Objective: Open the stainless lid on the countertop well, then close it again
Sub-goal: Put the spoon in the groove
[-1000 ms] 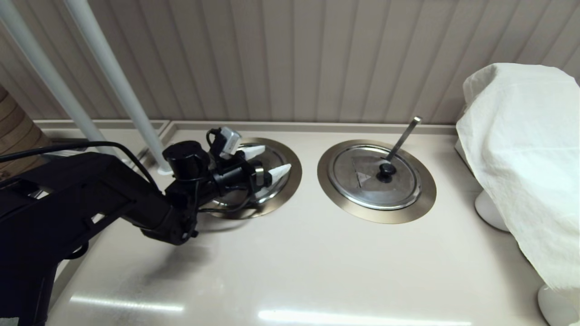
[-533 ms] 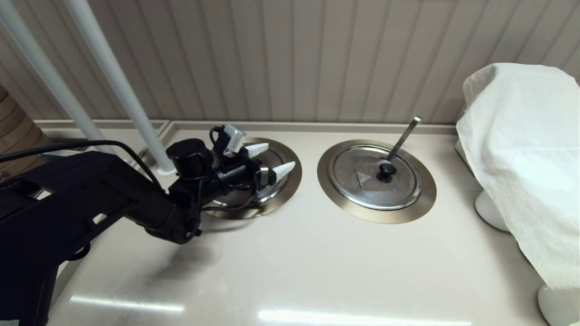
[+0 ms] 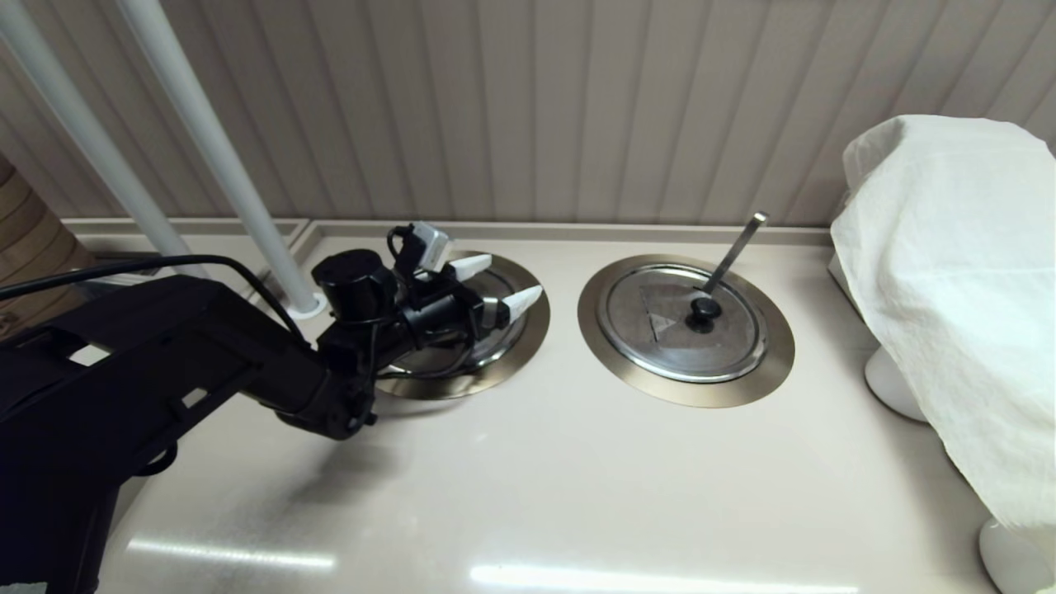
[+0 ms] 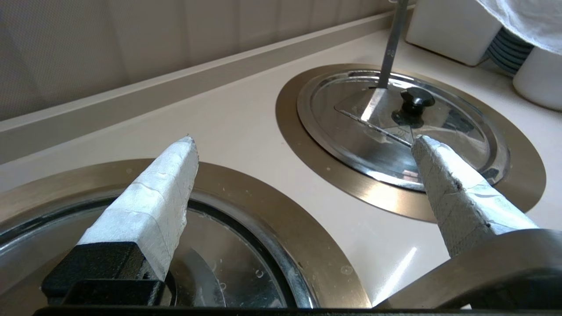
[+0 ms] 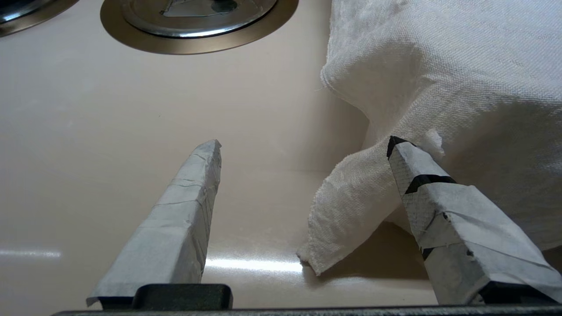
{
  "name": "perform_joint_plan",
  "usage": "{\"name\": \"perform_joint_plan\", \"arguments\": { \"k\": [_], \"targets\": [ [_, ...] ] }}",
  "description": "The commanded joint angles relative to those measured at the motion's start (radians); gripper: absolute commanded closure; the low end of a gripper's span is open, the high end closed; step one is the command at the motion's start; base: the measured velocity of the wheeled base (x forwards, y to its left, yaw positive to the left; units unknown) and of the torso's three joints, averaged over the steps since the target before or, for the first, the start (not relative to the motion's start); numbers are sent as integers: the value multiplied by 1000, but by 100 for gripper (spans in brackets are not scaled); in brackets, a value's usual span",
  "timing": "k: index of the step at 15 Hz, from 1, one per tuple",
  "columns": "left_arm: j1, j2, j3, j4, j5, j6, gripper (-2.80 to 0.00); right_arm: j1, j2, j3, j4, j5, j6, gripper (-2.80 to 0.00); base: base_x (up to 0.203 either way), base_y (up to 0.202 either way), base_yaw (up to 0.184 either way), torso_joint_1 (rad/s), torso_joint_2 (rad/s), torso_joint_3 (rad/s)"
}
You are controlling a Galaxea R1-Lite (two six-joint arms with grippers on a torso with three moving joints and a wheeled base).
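Observation:
The stainless lid [image 3: 730,342] lies shut in the countertop well [image 3: 685,393], right of centre. It has a black knob [image 3: 704,309], a small triangle mark and a ladle handle [image 3: 734,247] rising from its notch. In the left wrist view the lid [image 4: 364,145] and the ring [image 4: 386,197] lie ahead of the fingers. My left gripper [image 3: 511,278] [image 4: 304,140] is open and empty above the twin left lid [image 3: 505,332], a short way left of the well. My right gripper [image 5: 304,144] is open low over the counter beside a white cloth; it is out of the head view.
The twin lid [image 4: 210,259] and its ring [image 4: 272,219] lie under the left gripper. A white cloth [image 3: 949,272] [image 5: 439,66] covers white containers [image 3: 891,384] at the right. White poles [image 3: 206,140] stand at the back left. A panelled wall runs behind the counter.
My left arm has reached further right and slightly away, carrying the open gripper across the left lid towards the right well. The lids have not moved.

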Motion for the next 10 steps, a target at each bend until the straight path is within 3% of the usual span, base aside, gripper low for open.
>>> {"name": "perform_joint_plan", "arguments": {
  "k": [1,10],
  "targets": [
    [-5,8,-23,-7,10,-5,-280,0,0,0,-1,0,0,-280,0,0,0,0,0,0],
    [-36,75,-109,14,70,-5,-280,0,0,0,0,0,-2,-280,0,0,0,0,0,0]
  ]
}}
